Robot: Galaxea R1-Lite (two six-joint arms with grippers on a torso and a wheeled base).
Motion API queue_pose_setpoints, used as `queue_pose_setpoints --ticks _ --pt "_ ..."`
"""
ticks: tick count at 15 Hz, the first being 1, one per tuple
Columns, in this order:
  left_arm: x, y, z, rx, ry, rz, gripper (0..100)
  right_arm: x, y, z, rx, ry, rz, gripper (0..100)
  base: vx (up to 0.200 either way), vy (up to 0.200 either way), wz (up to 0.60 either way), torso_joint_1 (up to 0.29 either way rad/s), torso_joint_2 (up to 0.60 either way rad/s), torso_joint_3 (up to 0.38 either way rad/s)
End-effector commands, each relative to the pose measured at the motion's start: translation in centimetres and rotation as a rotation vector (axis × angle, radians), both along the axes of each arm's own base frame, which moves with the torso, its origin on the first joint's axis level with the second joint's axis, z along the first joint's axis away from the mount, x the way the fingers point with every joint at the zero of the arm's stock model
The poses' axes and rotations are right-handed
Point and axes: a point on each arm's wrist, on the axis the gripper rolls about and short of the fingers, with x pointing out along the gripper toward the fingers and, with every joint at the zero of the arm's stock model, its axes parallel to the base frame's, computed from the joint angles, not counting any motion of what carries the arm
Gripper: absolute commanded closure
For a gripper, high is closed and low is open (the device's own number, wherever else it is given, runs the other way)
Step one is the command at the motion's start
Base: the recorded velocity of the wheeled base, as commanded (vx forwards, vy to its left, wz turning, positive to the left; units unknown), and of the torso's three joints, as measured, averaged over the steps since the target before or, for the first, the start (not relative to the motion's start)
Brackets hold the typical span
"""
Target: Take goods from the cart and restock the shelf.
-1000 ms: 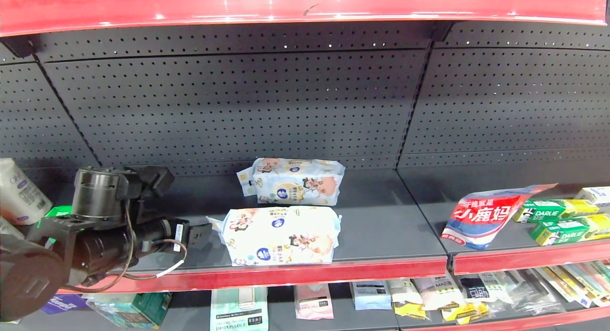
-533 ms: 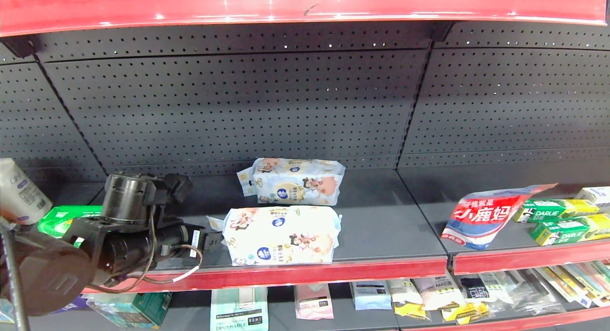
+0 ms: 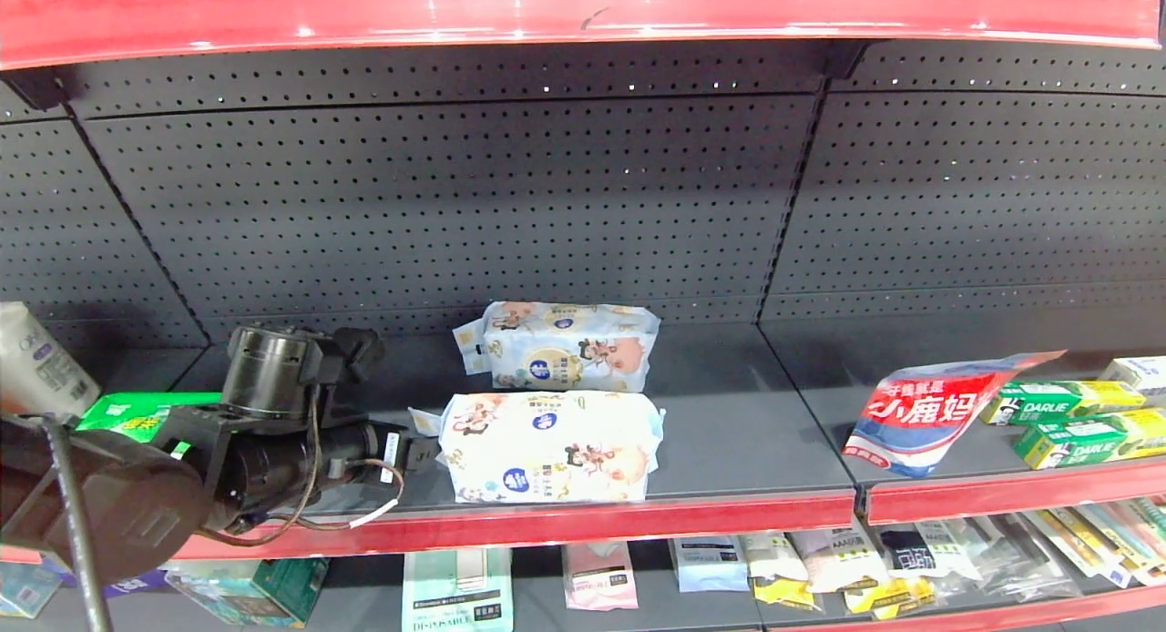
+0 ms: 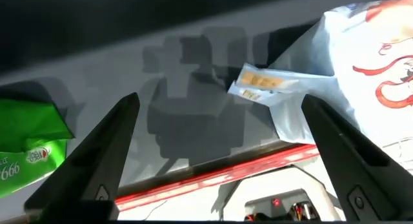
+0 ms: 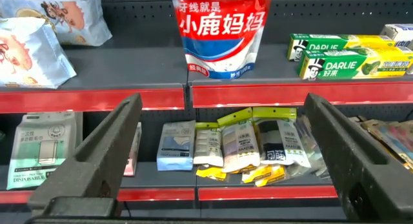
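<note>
While the right gripper (image 5: 222,101) hangs spread-fingered before the shelf (image 3: 729,509), the left gripper (image 3: 416,448), fingers parted and empty, sits at the left end of the near printed pack (image 3: 551,448); a second pack (image 3: 565,345) lies just behind.

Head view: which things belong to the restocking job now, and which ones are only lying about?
Job: front wipes pack, rear wipes pack of the same kind, the shelf under them, open left end effector beside the front pack.
Lying about: red pouch, toothpaste boxes, green pack, white bottle.
</note>
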Motion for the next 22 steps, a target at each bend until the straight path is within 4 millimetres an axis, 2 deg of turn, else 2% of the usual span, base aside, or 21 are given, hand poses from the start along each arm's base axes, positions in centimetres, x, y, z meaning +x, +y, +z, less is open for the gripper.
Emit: queue_pose_setpoints --ticks 1,5,9,10,12,14,15,16,17,18,20,22 --pt "-0.2 0.1 0.1 -0.001 -0.001 -0.001 0 0.0 0.0 0.0 0.000 0.002 0.001 0 0.000 0.000 0.00 0.000 0.00 0.000" --pt "-1.5 0.6 1.5 -0.004 0.016 -0.008 0 0.0 0.0 0.0 0.000 0.000 0.001 0 0.000 0.000 0.00 0.000 0.00 0.000" --pt "-4.8 2.6 5.2 -0.044 -0.029 -0.008 0 0.0 0.0 0.0 0.003 0.002 0.001 0 0.000 0.000 0.00 0.000 0.00 0.000" --pt "-6.7 3.2 6.5 -0.060 -0.037 -0.021 0 0.0 0.0 0.0 0.007 0.000 -0.001 0 0.000 0.000 0.00 0.000 0.00 0.000" --pt "-11.7 4.5 8.7 -0.105 -0.092 -0.058 0 0.0 0.0 0.0 0.009 0.000 -0.001 0 0.000 0.000 0.00 0.000 0.00 0.000" --pt "-16.5 5.9 9.1 -0.138 -0.202 -0.065 0 0.0 0.0 0.0 0.009 -0.001 -0.003 0 0.000 0.000 0.00 0.000 0.00 0.000" --pt "-18.3 6.4 8.7 -0.150 -0.246 -0.065 0 0.0 0.0 0.0 0.010 0.000 -0.003 0 0.000 0.000 0.00 0.000 0.00 0.000" --pt "-21.2 7.2 7.6 -0.167 -0.326 -0.064 0 0.0 0.0 0.0 0.010 0.000 -0.003 0 0.000 0.000 0.00 0.000 0.00 0.000" --pt "-24.8 8.3 5.1 -0.187 -0.424 -0.070 0 0.0 0.0 0.0 0.009 0.000 -0.003 0 0.000 0.000 0.00 0.000 0.00 0.000" --pt "-26.5 8.8 3.7 -0.198 -0.462 -0.071 0 0.0 0.0 0.0 0.009 0.000 -0.003 0 0.000 0.000 0.00 0.000 0.00 0.000" --pt "-29.3 9.6 1.2 -0.202 -0.480 -0.072 0 0.0 0.0 0.0 0.009 0.000 -0.003 0 0.000 0.000 0.00 0.000 0.00 0.000" --pt "-29.7 10.0 -0.3 -0.173 -0.485 -0.005 0 0.0 0.0 0.0 0.009 0.000 -0.003 0 0.000 0.000 0.00 0.000 0.00 0.000"
